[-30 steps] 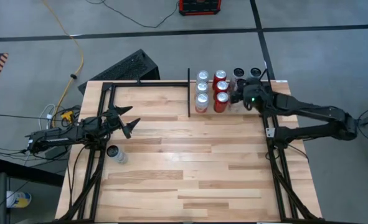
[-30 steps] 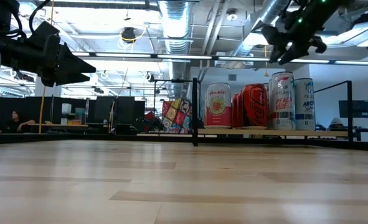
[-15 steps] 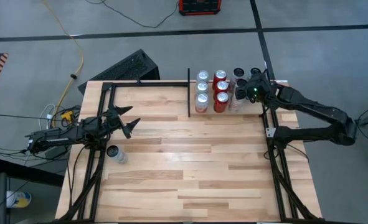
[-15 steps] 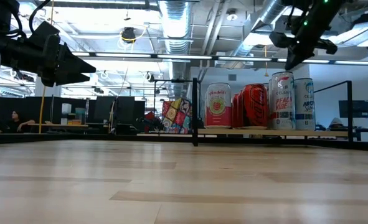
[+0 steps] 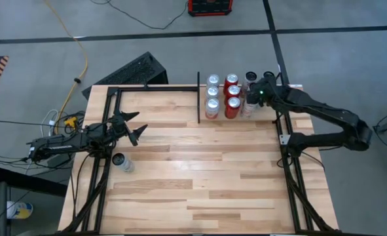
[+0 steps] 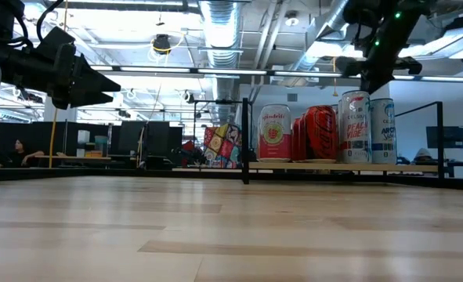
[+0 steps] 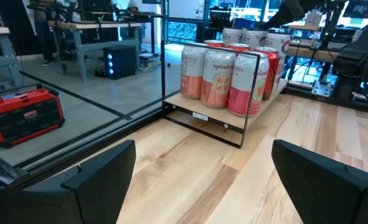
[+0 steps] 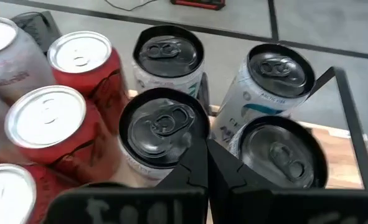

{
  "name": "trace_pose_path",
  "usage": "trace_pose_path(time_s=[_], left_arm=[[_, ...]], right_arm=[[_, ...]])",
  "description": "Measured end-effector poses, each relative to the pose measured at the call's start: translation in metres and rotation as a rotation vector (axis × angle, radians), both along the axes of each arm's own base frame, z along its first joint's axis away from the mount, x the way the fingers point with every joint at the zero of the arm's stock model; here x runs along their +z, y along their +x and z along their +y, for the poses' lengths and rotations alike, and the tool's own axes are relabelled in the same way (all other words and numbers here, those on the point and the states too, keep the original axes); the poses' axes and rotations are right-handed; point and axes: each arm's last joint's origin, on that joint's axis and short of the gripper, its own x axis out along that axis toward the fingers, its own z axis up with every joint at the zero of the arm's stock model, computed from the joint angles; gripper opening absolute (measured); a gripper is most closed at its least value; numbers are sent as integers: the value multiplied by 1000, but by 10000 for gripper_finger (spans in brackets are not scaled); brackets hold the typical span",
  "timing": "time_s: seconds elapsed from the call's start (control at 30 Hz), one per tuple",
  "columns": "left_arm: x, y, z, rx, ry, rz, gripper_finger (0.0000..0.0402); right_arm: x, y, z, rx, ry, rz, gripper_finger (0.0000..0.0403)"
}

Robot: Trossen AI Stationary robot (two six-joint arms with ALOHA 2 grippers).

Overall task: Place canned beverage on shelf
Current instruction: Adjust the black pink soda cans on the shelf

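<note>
High view, left to right: left gripper (image 5: 135,133) hovering over desk (image 5: 200,170) left edge, jaws standing apart, empty. Lone can (image 5: 120,161) standing upright just beside it, left arm nearer. Shelf (image 5: 242,113) lying well apart at far right, open desk between. Right gripper (image 5: 257,94) hanging above shelved cans (image 5: 222,97), jaws closed, holding nothing.

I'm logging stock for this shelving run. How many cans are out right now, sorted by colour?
Pink cans: 3
Red cans: 3
Black-lidded pale cans: 5
Loose white-and-blue can off the shelf: 1
Total: 12
</note>
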Motion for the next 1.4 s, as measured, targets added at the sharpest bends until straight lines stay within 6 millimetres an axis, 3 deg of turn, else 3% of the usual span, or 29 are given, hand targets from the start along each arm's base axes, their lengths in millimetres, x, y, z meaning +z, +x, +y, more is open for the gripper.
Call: trace_pose_path(time_s=[0.47, 1.1, 1.4], left_arm=[[0, 0, 0, 0, 0, 0, 361], [0, 0, 0, 0, 0, 0, 361], [0, 0, 0, 0, 0, 0, 361]], right_arm=[[-1, 1, -1, -20, -13, 17, 17], [-18, 13, -12, -40, 36, 74, 17], [1, 3, -4, -20, -9, 22, 17]])
